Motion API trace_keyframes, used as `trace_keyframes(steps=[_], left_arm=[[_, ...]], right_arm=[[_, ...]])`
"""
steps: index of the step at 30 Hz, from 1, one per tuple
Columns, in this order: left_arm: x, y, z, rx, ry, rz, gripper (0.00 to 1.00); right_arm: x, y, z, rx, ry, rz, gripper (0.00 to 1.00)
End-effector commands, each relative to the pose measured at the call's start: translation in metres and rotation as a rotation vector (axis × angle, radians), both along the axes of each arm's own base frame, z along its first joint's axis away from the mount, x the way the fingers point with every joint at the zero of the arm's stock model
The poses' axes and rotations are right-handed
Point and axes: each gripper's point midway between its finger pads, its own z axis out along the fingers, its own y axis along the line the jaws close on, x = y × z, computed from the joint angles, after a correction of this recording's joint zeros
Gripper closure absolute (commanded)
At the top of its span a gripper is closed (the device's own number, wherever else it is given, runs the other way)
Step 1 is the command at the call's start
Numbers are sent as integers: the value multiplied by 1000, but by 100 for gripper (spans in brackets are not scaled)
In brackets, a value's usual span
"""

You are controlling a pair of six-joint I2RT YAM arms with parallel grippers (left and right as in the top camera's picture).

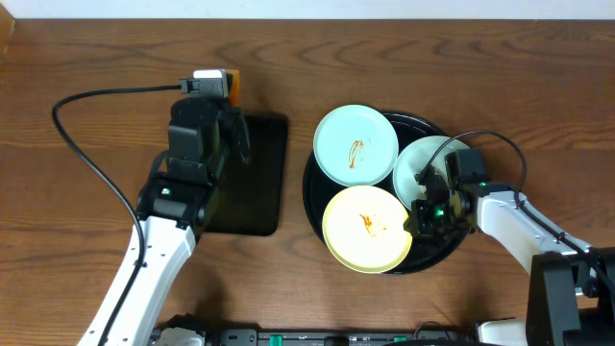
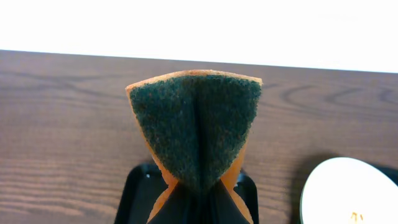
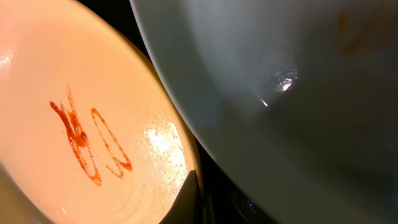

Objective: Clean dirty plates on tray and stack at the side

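a bare robotics lab bench: wood-grain table (image 1: 77, 58), cabled robot arm (image 1: 163, 240), blank white wall (image 2: 199, 25) beyond the left gripper (image 2: 198, 199).

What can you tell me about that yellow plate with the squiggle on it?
The small round pale yellow plate looks glossy, with a thin orange-red sauce squiggle near its middle. It lies flat on the near side of the large round black tray, by two pale mint-blue plates; the right gripper is at its right edge.

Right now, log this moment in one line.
left gripper: shut on sponge | right gripper: at yellow plate, grip unclear | tray: three plates
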Motion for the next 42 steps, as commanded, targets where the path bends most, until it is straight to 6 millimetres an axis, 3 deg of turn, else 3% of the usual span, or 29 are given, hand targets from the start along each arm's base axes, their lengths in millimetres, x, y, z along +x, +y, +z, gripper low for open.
trace_keyframes(steps=[1,9,42], left_arm=[[0,3,34,11,-91,9,92],[-6,5,50,1,-136,9,92],[-6,5,50,1,-136,10,92]], right_arm=[[-5,0,-4,7,22,2,99],[-5,0,-4,6,21,2,99],[-5,0,-4,7,21,2,99]])
